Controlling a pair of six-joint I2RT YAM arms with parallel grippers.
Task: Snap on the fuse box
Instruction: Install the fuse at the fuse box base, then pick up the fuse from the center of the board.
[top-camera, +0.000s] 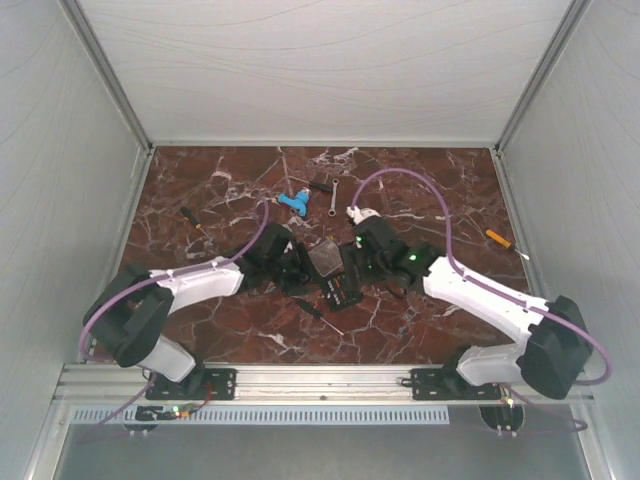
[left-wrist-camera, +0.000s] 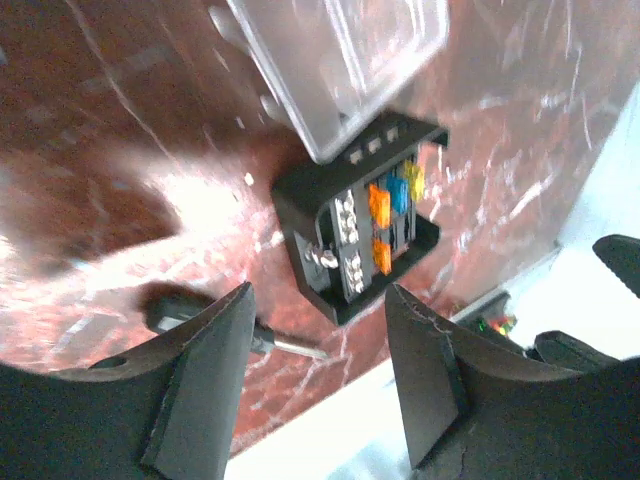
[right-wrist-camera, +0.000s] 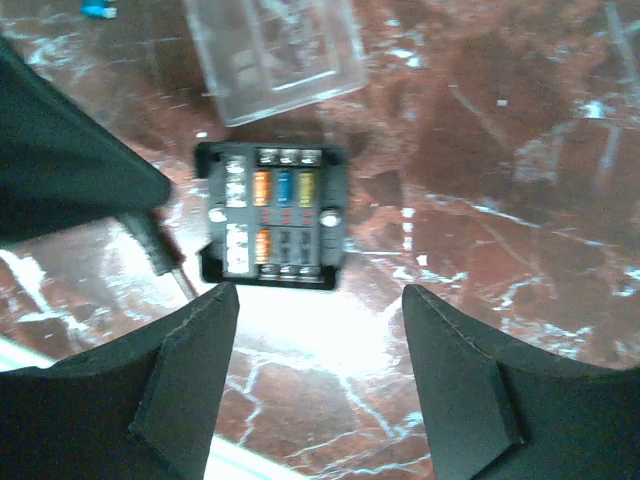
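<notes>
The black fuse box (top-camera: 343, 291) lies flat on the marble table between my two arms, its orange, blue and yellow fuses showing. It also shows in the left wrist view (left-wrist-camera: 360, 235) and the right wrist view (right-wrist-camera: 272, 215). The clear square lid (top-camera: 325, 258) lies just beyond it, touching or slightly overlapping its far edge, and shows in both wrist views (left-wrist-camera: 335, 60) (right-wrist-camera: 275, 50). My left gripper (left-wrist-camera: 318, 292) is open and empty, left of the box (top-camera: 298, 270). My right gripper (right-wrist-camera: 320, 292) is open and empty, right of the box (top-camera: 362, 262).
A black-handled screwdriver (left-wrist-camera: 180, 310) lies near the box (top-camera: 315, 312). A blue plastic piece (top-camera: 293, 203) and a wrench (top-camera: 333, 197) lie further back. Another screwdriver (top-camera: 192, 220) lies at the left, an orange-handled tool (top-camera: 500, 240) at the right. Grey walls enclose the table.
</notes>
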